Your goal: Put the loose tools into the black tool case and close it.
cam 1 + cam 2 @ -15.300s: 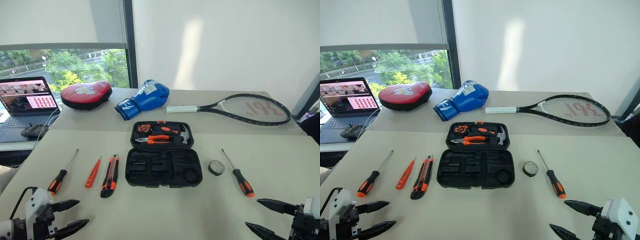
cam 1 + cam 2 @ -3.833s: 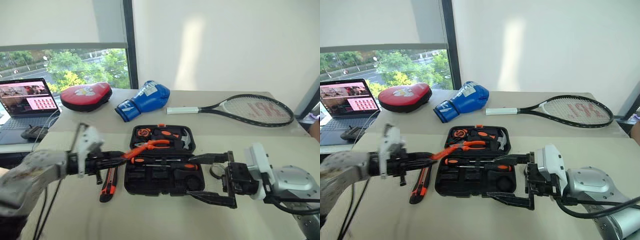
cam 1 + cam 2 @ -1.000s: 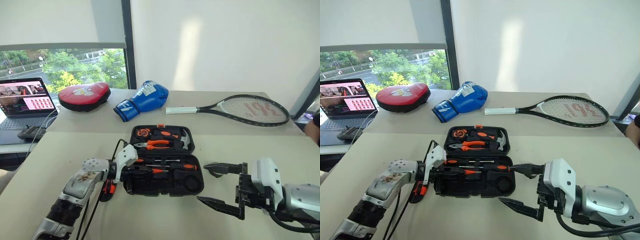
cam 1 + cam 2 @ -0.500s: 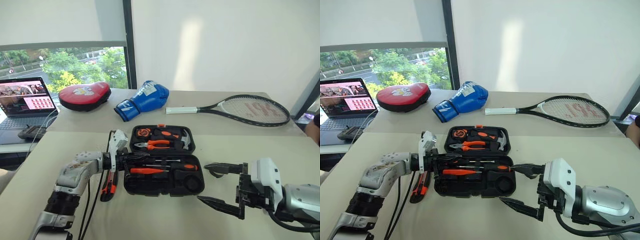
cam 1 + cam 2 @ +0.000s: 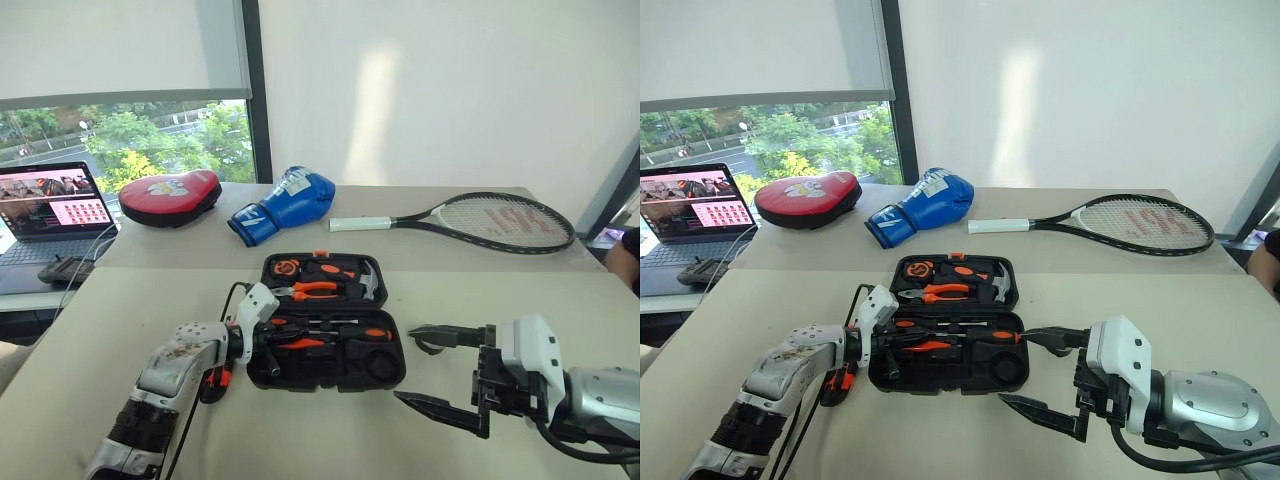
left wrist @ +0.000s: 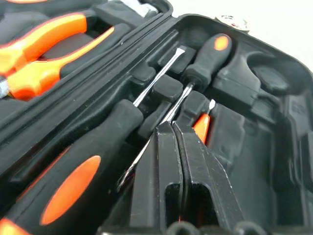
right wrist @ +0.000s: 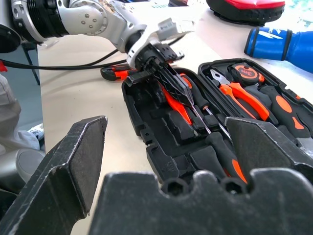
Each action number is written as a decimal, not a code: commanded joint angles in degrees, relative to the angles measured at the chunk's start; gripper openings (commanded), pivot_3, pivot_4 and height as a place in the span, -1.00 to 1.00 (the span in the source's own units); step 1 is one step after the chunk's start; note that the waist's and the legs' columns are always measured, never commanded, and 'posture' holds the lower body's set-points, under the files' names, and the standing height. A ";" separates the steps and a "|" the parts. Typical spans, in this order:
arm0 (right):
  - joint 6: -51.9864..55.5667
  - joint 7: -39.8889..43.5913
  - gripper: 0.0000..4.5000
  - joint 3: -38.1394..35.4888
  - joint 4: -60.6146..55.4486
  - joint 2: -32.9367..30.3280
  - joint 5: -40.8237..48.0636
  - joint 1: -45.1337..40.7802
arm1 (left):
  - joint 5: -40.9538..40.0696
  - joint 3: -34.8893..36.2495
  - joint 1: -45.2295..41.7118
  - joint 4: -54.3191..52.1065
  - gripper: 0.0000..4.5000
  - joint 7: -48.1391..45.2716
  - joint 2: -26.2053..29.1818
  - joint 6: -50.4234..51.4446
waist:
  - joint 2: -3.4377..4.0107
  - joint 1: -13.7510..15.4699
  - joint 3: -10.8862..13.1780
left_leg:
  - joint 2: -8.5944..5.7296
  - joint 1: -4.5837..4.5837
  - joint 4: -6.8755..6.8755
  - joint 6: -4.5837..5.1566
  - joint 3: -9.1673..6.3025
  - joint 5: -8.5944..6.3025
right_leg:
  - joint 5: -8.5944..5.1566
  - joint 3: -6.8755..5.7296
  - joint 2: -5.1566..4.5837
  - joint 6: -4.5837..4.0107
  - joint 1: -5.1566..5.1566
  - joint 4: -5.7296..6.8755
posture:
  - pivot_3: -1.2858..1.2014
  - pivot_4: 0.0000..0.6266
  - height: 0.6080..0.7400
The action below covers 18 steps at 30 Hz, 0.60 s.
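Note:
The black tool case point(image 5: 322, 384) lies open mid-table. Two black-and-orange screwdrivers point(image 5: 372, 334) sit in its slots, and the slim orange tester screwdriver point(image 6: 201, 127) lies in front of them. My left gripper point(image 5: 271, 364) is shut, its tips pointing down onto the tester at the case's left end. I cannot tell whether they press on it. The utility knife point(image 5: 213, 381) lies on the table left of the case, partly behind my left arm. A small tape roll point(image 6: 234, 20) peeks past the case's right rim. My right gripper point(image 5: 405, 364) hovers open to the right of the case.
Orange-handled pliers point(image 5: 316, 290) and other tools fill the case's raised lid. At the back lie a tennis racket point(image 5: 500, 220), a blue boxing glove point(image 5: 288, 198) and a red pad point(image 5: 168, 196). A laptop point(image 5: 45, 205) stands far left. A black cable point(image 5: 190, 425) trails beside my left arm.
My left gripper, raised over the case's left end half a second ago, has come down again and rolled, tips now on the tester. The right gripper has not moved.

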 commanded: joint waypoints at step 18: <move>-2.93 1.84 1.00 4.94 2.08 1.73 -0.64 -5.21 | -20.61 32.77 9.08 -26.18 0.31 26.76 7.18 25.05 | -0.51 -0.15 0.29 | 0.01 -0.14 -0.13 -0.22 -0.11 0.02 | -0.05 -0.07 -0.01 -0.07 -0.13 -0.07 | 0.03 -0.52 1.00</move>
